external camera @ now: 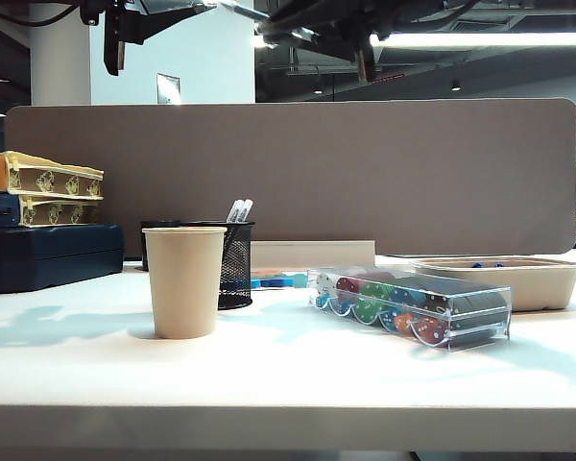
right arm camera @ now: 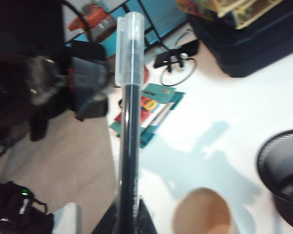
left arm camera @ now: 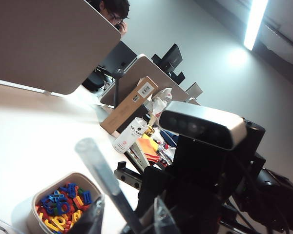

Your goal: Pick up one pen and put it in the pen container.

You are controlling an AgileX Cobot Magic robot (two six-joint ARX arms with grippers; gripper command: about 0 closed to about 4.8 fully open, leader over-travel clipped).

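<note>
Counted on the white worktop (external camera: 288,375): one black mesh pen container (external camera: 234,264) holding two white-topped pens (external camera: 238,210), one tan paper cup (external camera: 183,280) in front of it, one clear case of coloured chips (external camera: 410,307), one beige tray (external camera: 499,281). Seen clamped in the right claw (right arm camera: 126,214), above the worktop near the cup and container: one pen (right arm camera: 127,126), slim and dark, capped in translucent whitish plastic. Left claw (left arm camera: 124,214) spread apart and cut off by the frame edge, with a blurred rod between the jaws, not made out clearly. Both arms barely visible in the exterior view.
</note>
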